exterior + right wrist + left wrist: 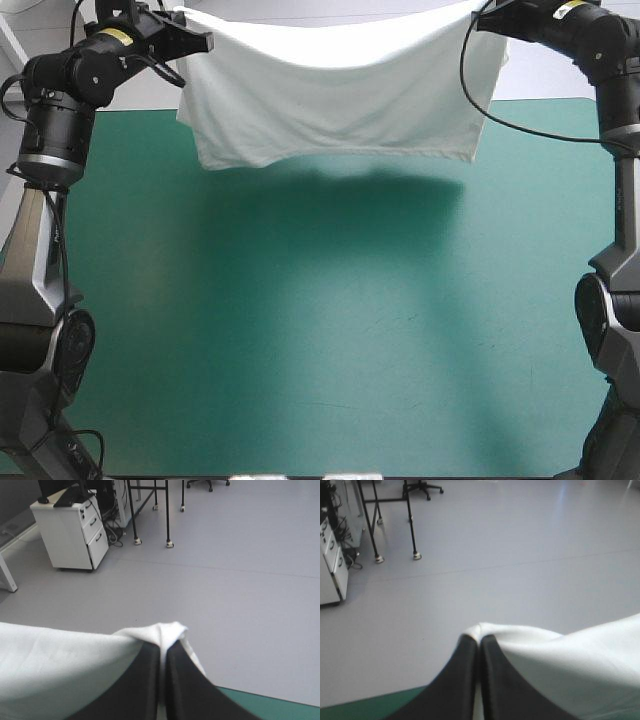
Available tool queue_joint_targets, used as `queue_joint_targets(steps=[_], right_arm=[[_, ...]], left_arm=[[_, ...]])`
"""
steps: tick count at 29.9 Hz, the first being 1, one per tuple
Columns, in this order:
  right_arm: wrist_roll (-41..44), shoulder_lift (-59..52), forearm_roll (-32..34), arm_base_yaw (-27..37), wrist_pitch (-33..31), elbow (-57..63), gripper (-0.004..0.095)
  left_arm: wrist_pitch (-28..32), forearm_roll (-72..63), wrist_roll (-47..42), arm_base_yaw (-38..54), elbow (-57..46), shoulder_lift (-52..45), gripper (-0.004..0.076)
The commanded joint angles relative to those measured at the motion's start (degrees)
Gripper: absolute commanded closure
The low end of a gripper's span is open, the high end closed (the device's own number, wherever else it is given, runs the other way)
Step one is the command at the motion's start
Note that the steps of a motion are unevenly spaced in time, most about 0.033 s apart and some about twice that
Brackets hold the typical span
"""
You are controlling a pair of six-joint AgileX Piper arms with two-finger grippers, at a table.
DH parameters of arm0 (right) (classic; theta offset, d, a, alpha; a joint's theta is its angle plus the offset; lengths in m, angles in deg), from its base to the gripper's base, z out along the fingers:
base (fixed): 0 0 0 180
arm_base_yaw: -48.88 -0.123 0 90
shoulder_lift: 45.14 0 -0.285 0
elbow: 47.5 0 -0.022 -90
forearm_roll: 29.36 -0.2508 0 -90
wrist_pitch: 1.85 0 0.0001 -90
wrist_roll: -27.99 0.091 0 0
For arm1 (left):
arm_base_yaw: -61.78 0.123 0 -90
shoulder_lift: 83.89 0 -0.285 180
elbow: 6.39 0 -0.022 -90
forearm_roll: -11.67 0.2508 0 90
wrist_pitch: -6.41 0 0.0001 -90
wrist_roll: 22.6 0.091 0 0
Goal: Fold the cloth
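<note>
High view: T-shirt (335,95) hangs spread over the teal-green table (320,330); wrist views show left gripper (479,640) and right gripper (164,649) pinching it.

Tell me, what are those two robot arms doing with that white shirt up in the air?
They are holding the white T-shirt up between them, spread out like washing on a line. Each arm's jaws are pinched shut on one upper corner. The shirt hangs over the far part of the teal-green table, with its lower edge clear of the cover and a shadow underneath.
</note>
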Motion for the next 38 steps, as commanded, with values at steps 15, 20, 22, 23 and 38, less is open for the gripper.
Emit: queue_joint_targets(steps=[15,20,22,23,38], right_arm=[[-3.2,-3.4,-4.8,1.9,-21.3,13.3,0.0921],[-3.4,-6.4,-4.7,1.9,-23.4,23.1,0.0921],[-3.5,-8.3,-4.5,1.9,-24.0,27.6,0.0921],[-3.6,-9.2,-4.4,1.9,-24.0,30.1,0.0921],[-3.4,-24.6,1.8,-1.5,-24.3,63.7,0.0921]], left_arm=[[-35.4,-4.6,-3.8,-0.2,3.9,4.4,0.0733],[-35.5,-3.7,-5.0,-0.2,-4.3,-0.3,0.0733],[-35.5,-3.7,-5.0,-0.2,-10.7,-2.9,0.0733],[-35.5,-3.7,-5.3,-0.2,-14.4,-4.5,0.0733],[-35.4,-3.7,-1.0,-0.2,-53.0,-19.5,0.0733]])
